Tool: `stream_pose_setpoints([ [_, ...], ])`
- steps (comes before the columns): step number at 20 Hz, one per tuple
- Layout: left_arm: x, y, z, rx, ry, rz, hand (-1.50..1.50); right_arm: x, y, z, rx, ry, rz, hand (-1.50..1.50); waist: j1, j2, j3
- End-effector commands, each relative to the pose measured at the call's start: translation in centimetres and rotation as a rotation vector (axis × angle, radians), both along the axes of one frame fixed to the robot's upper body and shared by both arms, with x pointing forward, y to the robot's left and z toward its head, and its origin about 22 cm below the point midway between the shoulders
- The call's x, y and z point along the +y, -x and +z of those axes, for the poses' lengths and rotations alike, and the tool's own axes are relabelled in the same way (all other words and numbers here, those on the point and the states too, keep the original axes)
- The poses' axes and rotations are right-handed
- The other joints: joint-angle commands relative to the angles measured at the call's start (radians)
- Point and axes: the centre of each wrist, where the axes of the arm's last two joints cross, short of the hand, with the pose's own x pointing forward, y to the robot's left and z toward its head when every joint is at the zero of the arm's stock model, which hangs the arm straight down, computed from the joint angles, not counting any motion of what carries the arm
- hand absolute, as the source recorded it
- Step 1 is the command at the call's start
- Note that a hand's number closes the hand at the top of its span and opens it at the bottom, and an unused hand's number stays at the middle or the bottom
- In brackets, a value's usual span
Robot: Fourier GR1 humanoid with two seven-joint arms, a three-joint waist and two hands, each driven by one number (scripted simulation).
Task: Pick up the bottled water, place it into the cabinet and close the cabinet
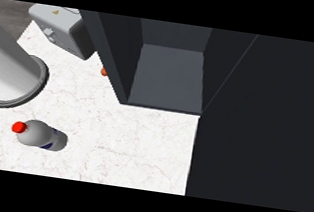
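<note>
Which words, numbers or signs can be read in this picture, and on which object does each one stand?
No text can be read here.
Bottled water: a dark blue band on its side, no letters legible.
Grey appliance at the top left: a small orange mark on its top and small round shapes on its side, too small to read.
Cabinet: no marking visible.

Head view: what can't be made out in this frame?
- Both hands: neither shows; only a grey cylinder stands at the left edge.
- Small orange thing: mostly hidden behind the dark open cabinet wall.
- Grey appliance: cut off by the top edge.
- White bottle with red cap: label too small to read.
</note>
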Motion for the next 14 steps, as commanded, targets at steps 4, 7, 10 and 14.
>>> stream_pose_setpoints([
  [4, -1.0, 2.9, 1.7, -0.049, 0.046, 0.011, -1.50, 0.7, 2.6, 2.1, -0.007, -0.025, 0.046, -1.50, -0.001, 0.003, 0.000],
  [7, -1.8, 3.8, 0.7, -0.038, 0.032, 0.026, -1.50, 0.2, 2.8, 2.4, -0.018, -0.001, 0.017, -1.50, 0.004, 0.000, 0.000],
  [10, -1.8, 4.2, 0.9, -0.041, 0.050, 0.035, -1.50, 0.5, 3.9, 1.8, -0.008, -0.010, 0.021, -1.50, -0.003, -0.001, 0.000],
  [14, -1.6, 4.1, -0.8, -0.018, 0.017, 0.029, -1.50, 0.1, 5.2, 2.2, -0.005, 0.004, 0.007, -1.50, -0.009, -0.001, 0.000],
])
